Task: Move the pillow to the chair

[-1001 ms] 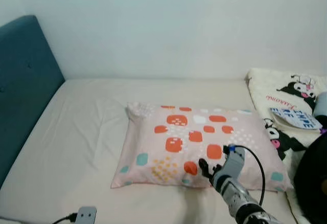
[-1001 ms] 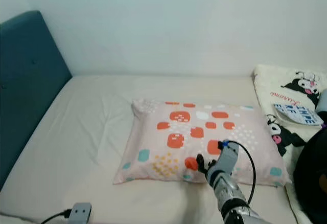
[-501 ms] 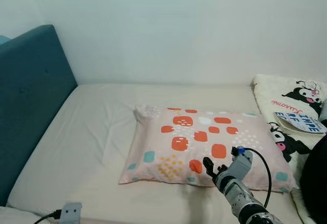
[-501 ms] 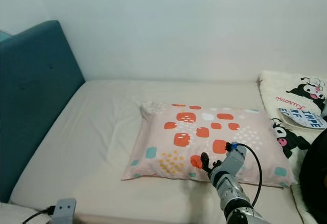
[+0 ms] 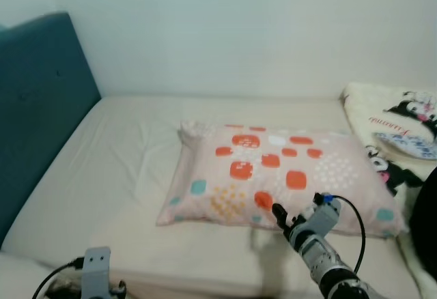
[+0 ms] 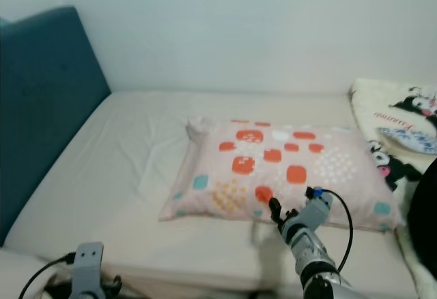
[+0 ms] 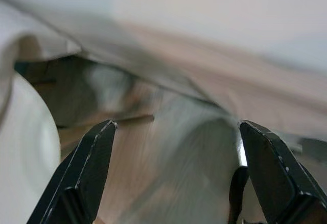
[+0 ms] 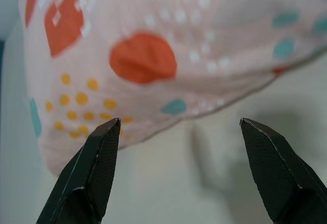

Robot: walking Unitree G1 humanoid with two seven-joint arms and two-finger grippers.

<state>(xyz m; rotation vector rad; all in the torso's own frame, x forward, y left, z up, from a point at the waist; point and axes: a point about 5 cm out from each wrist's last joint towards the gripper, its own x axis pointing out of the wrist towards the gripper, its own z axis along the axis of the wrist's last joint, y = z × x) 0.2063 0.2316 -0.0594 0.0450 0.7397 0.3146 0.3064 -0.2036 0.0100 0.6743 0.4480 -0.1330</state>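
Note:
A pink pillow (image 5: 273, 176) with orange, teal and yellow patches lies flat on the bed's cream sheet (image 5: 116, 176). My right gripper (image 5: 283, 218) hovers just in front of the pillow's near edge. It is open, and in the right wrist view the right gripper (image 8: 179, 124) has its fingers wide apart with the pillow's edge (image 8: 153, 65) just beyond their tips. My left gripper (image 7: 176, 124) hangs low beside the bed, open, with nothing between its fingers; its view is blurred. The left arm's wrist (image 5: 95, 275) shows at the bottom left.
A teal headboard (image 5: 34, 108) stands at the bed's left end. A cream blanket with black cartoon prints (image 5: 399, 118) lies right of the pillow, and a black object (image 5: 427, 224) sits at the right edge. A white wall (image 5: 218, 26) backs the bed.
The camera has shifted, so the whole scene sits differently. My right gripper stays by the pillow's near edge. The left wrist shows a little higher at the bottom left.

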